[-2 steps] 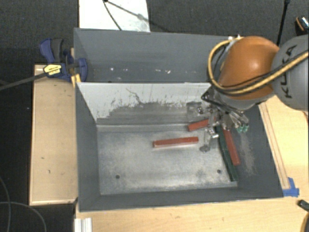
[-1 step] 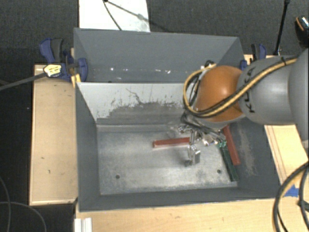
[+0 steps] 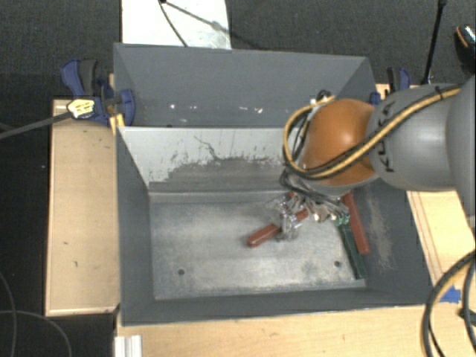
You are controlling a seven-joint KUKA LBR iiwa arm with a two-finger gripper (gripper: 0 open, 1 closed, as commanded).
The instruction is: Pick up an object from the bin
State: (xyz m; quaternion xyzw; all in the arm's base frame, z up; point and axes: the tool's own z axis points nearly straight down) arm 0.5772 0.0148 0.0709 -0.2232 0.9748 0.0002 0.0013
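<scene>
My gripper [image 3: 290,225] hangs low over the bin floor, right of centre, under the orange wrist cover. Its fingertips sit at the right end of a small reddish-brown stick-shaped thing [image 3: 262,236] that lies flat on the floor, pointing left and slightly down. Whether that end is clamped between the fingers is hidden by the gripper itself. A long thin green and red bar [image 3: 355,236] lies along the bin's right wall, just right of the gripper.
The arm comes in from the right and covers the bin's upper right corner. The sloped back wall rises behind the gripper, and bare grey floor stretches to the left and front.
</scene>
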